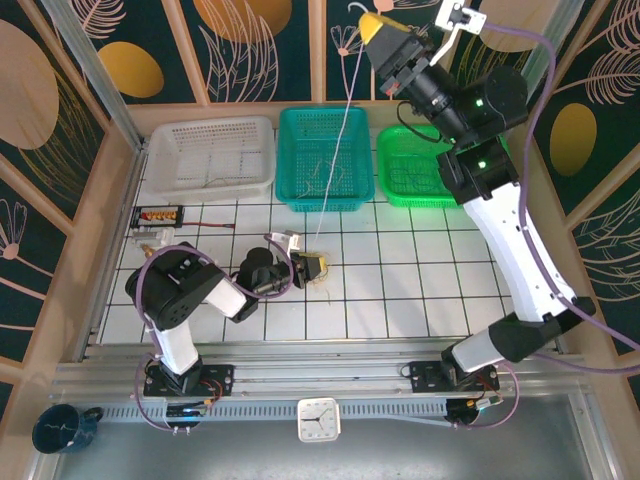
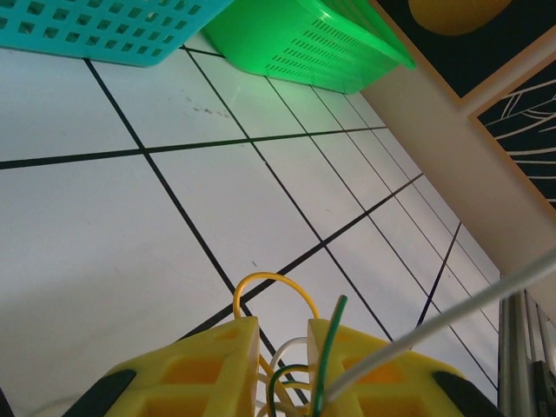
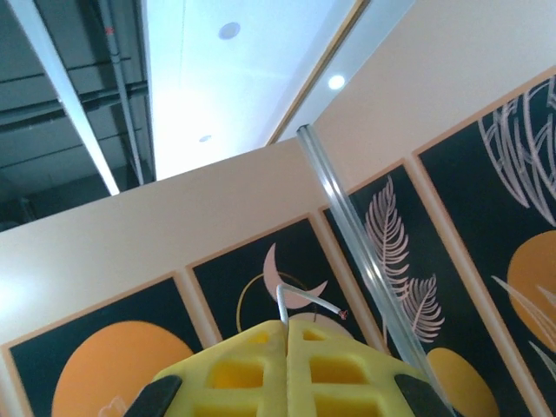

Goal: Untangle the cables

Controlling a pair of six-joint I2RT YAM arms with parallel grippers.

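Left gripper [image 2: 282, 337], low over the surface [image 2: 104, 226], grips the knot of cables [image 2: 261, 278]. Right gripper [image 3: 287, 328], raised high, is closed on one white cable [image 2: 434, 328], which is drawn taut. Further pull may tighten the knot or slip the white cable free.

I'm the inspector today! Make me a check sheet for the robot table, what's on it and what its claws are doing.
Surface: white tiled table, nothing spilled seen.
Job's things: cable knot in the left gripper; one white cable stretched taut up to the right gripper.
Clutter: red wire with small board; white basket, teal basket, green basket along far edge.
Grippers: left closed on the knot, low; right shut on the white cable, raised high.
Cables: purple-grey arm hoses loop along both arms.
Surroundings: clock and dark mug at front; patterned wall panels.
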